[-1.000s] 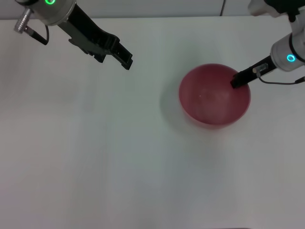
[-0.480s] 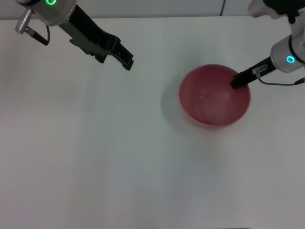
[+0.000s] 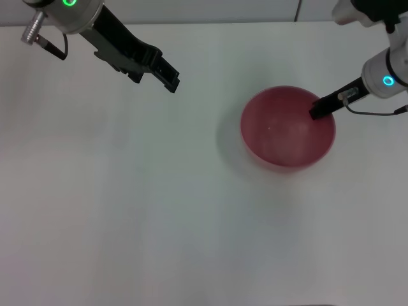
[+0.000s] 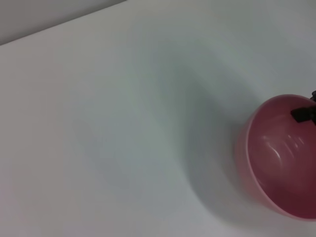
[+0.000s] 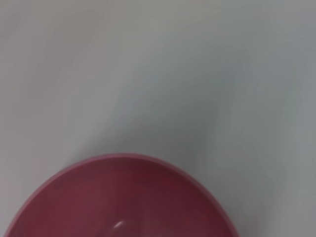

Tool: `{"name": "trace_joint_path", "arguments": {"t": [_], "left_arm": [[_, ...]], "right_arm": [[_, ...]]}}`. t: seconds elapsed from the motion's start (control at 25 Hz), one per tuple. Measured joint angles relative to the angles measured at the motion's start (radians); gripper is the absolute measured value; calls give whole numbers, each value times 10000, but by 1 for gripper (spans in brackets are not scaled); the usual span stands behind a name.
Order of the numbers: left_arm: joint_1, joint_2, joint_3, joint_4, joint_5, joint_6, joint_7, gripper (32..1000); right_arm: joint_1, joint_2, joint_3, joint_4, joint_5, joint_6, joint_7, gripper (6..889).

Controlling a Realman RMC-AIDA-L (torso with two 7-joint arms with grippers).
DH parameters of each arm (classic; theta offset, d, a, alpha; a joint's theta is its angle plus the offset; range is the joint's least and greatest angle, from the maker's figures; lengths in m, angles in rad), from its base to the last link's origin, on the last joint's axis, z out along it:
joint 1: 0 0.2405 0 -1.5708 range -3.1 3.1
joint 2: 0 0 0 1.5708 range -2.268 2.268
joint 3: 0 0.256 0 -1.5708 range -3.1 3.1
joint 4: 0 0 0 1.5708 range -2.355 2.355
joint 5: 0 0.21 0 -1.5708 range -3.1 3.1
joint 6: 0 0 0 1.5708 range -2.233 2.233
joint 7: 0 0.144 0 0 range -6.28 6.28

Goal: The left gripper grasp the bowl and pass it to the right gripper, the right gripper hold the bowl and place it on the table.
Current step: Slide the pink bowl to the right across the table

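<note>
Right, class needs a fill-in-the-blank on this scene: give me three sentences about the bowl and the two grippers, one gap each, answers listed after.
1. The bowl on the white table is coloured ______.
2. The gripper whose tip sits at the bowl's rim is the ______ gripper.
3. The left gripper, far from the bowl, has a wrist ring that glows ______.

Missing words: pink-red; right; green.

We see a plain white table (image 3: pixel 159 210) filling nearly the whole view, smooth and unmarked. One thing sits on it: a round pink-red bowl (image 3: pixel 284 137), upright, on the right side, toward the far edge.
</note>
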Motion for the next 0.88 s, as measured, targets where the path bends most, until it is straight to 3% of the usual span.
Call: {"name": "trace_joint_path", "arguments": {"t": [0.88], "left_arm": [[0,-15,16,0,33,-17,0,789]], "right_arm": [[2,-43,49,135,26,117,36,48]]}}
